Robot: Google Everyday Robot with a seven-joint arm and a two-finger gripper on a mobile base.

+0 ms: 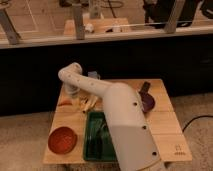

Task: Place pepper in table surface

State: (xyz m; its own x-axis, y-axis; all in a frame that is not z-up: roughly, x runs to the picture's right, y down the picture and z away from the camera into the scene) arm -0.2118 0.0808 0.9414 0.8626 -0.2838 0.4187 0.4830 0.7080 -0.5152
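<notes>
Reaching arm: a smooth white jointed arm (120,115) stretched from the lower right across the table to its back-left part, bending downward at the wrist.
Gripper: the gripper (71,91) hung below that wrist, low over the wood near the left edge. Whether it was open or closed could not be told.
Pepper: the pepper (65,103), small, slender and red-orange, lay on the table just in front of the gripper, toward the camera and slightly left. Contact between them could not be made out.
Long axis: it ran roughly left to right across the tabletop.
Table: the table (162,125) was a flat, smooth rectangle of light tan wood.
Neighbours: pale yellowish pieces (90,104) sat just right of the pepper. A glossy green tray (86,137) and a round orange-red bowl (62,140) sat nearer the camera, and a dark purple dish (147,101) was well apart on the right.
Judgement: the pepper seemed still down on the wood, so the coming move probably called for grasping it.
</notes>
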